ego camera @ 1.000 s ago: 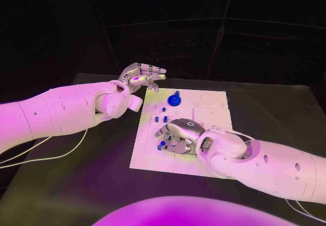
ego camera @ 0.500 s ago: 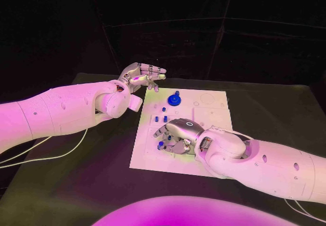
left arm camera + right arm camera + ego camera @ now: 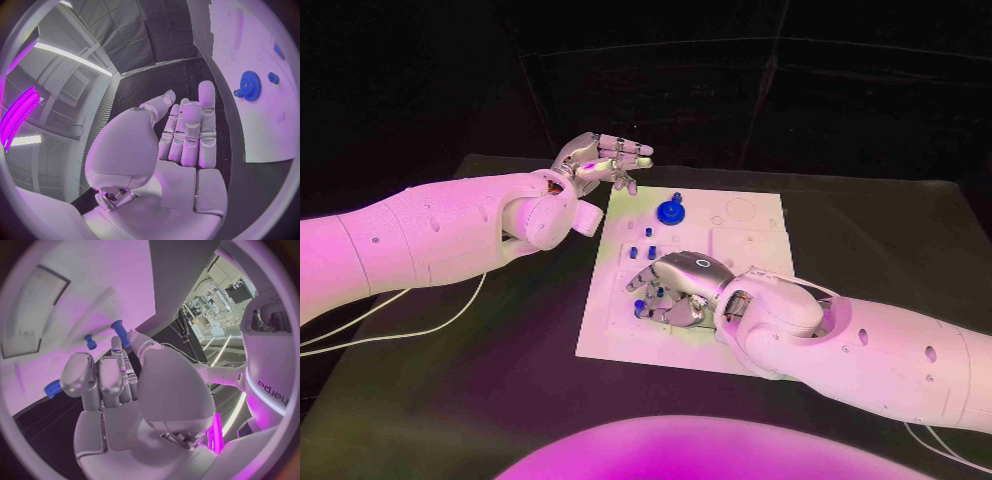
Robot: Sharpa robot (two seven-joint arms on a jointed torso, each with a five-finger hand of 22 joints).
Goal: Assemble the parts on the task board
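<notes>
Empty left hand [image 3: 181, 150] beside task board [image 3: 250, 60], blue gear [image 3: 249, 85]

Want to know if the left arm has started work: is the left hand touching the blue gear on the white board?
Apart. The left wrist view shows the left hand held off the board's edge, with dark table between it and the blue gear.

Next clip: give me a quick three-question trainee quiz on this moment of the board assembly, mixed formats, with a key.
1. True or false: the left hand rests on the task board.
2. Multiple choice: where does the blue gear sit? A) on the far part of the board; B) in the right hand; C) on the black table beside the board.
3. Fill in: the right hand is over the board's ____ edge, fingers by small blue parts.

Key
1. False: it is held up beyond the board's far left corner, holding nothing, fingers loosely apart.
2. A.
3. Near. Whether it grips a part cannot be told.
</notes>
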